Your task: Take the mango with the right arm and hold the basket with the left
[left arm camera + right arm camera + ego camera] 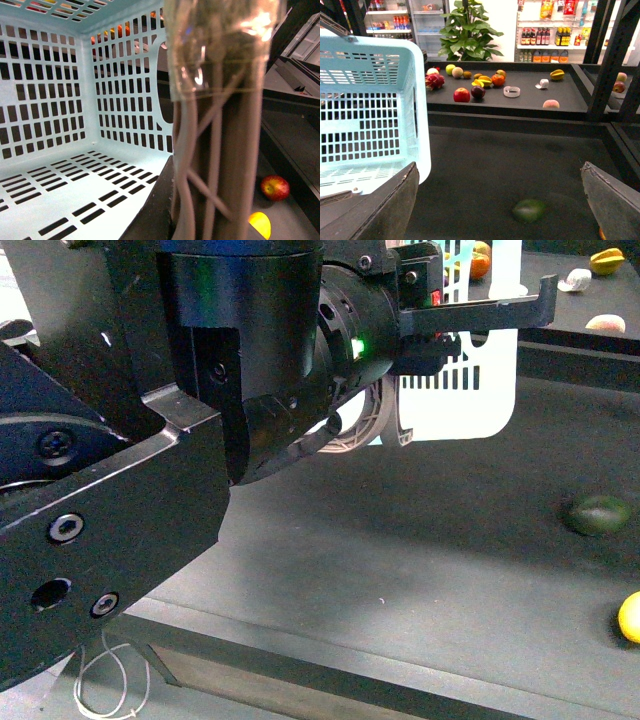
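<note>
The turquoise basket (455,390) hangs clear of the dark table (400,570) at far centre, its floor bare: 0 items inside in the left wrist view. The left gripper (465,325) is clamped on 1 of its 2 grey handles (220,150). Thin slotted plastic should be light but springy, so it may swing from a single handle.

The right gripper (499,169) is spread wide and grasps nothing, hovering over the table with a green fruit (530,210) lying just beyond it.

The mango (630,618) sits at the near right edge of the table, nearer than the green fruit and well apart from the basket. Smooth-skinned and oval, it looks slippery and easily bruised. It is best pinched gently across its narrow middle, with the pads square to the skin so it cannot squirt out.
</note>
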Controlling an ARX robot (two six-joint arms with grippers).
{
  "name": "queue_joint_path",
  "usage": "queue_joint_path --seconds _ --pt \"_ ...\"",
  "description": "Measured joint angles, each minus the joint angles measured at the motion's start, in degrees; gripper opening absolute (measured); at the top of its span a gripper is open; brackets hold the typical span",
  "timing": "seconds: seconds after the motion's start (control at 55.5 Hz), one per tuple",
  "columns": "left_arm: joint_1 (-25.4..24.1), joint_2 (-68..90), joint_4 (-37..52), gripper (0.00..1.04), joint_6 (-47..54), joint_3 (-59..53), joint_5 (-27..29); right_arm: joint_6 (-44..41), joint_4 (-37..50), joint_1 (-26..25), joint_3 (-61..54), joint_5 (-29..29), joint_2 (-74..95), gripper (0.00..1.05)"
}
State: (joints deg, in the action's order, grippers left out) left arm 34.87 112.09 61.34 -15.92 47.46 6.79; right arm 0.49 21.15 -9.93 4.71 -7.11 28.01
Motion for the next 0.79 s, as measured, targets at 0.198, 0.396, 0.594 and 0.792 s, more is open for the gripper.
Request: queue_joint_path --seconds 0.198,0.396,0.594,0.792 --pt "0.0 0.0 0.0 0.05 0.0 0.0 0.0 -4.7 16.0 -5.0 4.3 -6.0 26.8 0.96" --pt "0.0 0.0 0.0 0.05 0.0 0.0 0.0 -9.7 22.4 -7.1 9.5 -8.0 46.9 0.96" --pt "0.0 0.0 0.0 0.05 0.0 0.0 -0.2 -13.6 25.6 -9.1 15.8 -8.4 64.3 0.96" --pt "0.0 0.0 0.0 0.05 0.0 0.0 -0.2 -6.8 32.9 -11.1 21.0 -1.1 78.7 0.96"
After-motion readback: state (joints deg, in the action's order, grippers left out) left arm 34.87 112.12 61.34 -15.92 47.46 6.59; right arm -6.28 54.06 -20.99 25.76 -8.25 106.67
